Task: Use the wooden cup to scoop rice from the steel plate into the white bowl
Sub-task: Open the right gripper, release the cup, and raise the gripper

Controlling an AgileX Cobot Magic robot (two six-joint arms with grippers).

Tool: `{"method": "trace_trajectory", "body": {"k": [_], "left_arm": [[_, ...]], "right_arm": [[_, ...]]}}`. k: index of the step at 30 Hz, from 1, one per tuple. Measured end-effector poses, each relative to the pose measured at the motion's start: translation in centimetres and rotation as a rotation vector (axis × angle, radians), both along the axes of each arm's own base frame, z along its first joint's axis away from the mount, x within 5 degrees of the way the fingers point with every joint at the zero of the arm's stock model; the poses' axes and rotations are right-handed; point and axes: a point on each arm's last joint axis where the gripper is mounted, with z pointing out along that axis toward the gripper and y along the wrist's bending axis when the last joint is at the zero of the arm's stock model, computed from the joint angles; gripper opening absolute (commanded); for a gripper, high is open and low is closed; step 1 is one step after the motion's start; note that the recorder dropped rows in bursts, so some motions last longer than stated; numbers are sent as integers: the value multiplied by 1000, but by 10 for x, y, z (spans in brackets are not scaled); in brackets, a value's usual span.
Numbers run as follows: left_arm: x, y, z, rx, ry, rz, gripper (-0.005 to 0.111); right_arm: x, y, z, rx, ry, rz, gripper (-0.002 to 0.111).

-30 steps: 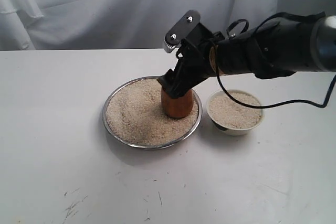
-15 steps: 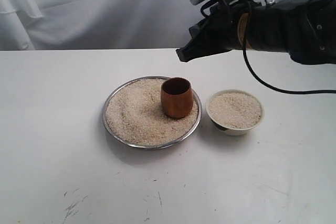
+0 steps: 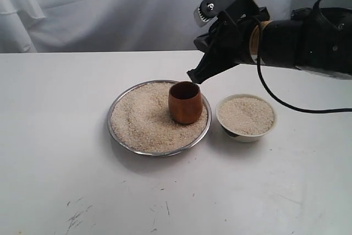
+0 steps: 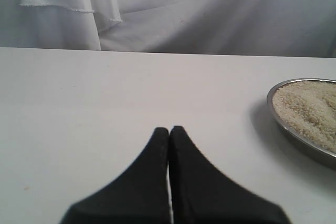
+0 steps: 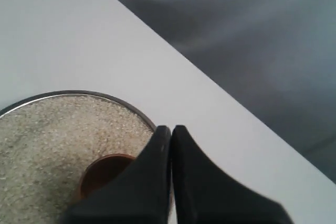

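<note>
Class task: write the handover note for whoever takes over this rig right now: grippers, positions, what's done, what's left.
Left gripper: shut, empty, over the table beside the steel plate.
Right gripper: shut, empty, close above the wooden cup, not touching.
Cup: upright in the rice on the plate, bowl side.
Done: white bowl looks nearly full of rice.
Left: probably little; regrasp the cup if more is wanted.

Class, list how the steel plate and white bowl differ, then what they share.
The steel plate is wide, shallow and shiny; the white bowl is smaller, deeper and white. The plate carries an upright wooden cup; the bowl holds only rice. Both are round and hold rice.
</note>
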Motion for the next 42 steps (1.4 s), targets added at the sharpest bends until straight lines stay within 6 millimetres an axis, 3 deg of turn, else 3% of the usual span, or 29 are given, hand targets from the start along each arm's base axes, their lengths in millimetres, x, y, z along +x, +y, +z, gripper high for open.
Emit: {"method": "trace_trajectory", "body": {"k": [19, 37, 42], "left_arm": [[0, 0, 0, 0, 0, 0, 0], [0, 0, 0, 0, 0, 0, 0], [0, 0, 0, 0, 0, 0, 0]], "right_arm": [[1, -15, -9, -130, 81, -133, 0], [-8, -16, -19, -291, 147, -53, 0], [-5, -14, -31, -351, 145, -20, 0]]}}
